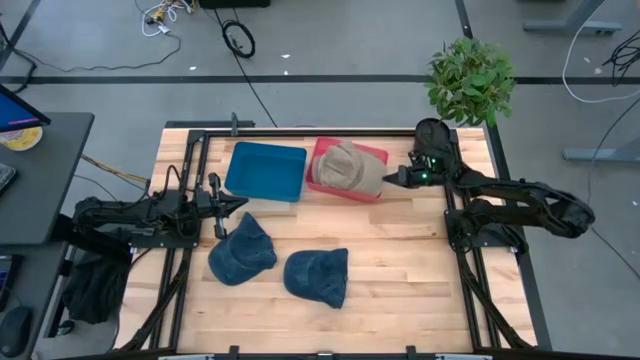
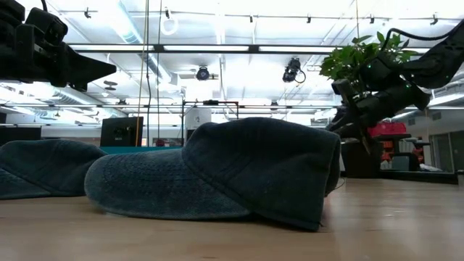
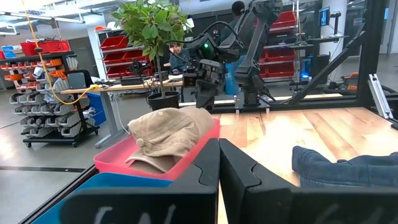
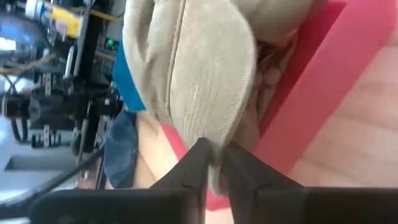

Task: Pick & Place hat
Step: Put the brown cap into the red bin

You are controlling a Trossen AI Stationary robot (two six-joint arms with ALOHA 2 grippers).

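A beige hat (image 1: 349,167) lies in a red tray (image 1: 372,153), with its brim over the tray's right rim. My right gripper (image 1: 390,180) is at that brim, shut on it; the right wrist view shows the beige hat (image 4: 199,68) and the red tray (image 4: 311,106) up close. Two blue denim hats (image 1: 242,250) (image 1: 316,276) rest flat on the table. My left gripper (image 1: 219,206) hovers shut just beyond the left denim hat, touching nothing. In the left wrist view the shut gripper (image 3: 219,163) faces the beige hat (image 3: 169,130). My right gripper pinches the beige hat's brim edge (image 4: 215,148) between its two fingers. It comes nearly level from the table's right side. The rest of the hat lies in the red tray, with the brim sticking out over the tray's right rim.
An empty blue tray (image 1: 264,170) sits left of the red tray at the far side. A potted plant (image 1: 470,80) stands at the far right corner, behind my right arm. Black rails (image 1: 185,250) border both sides. Bare wood lies near and right of the denim hats.
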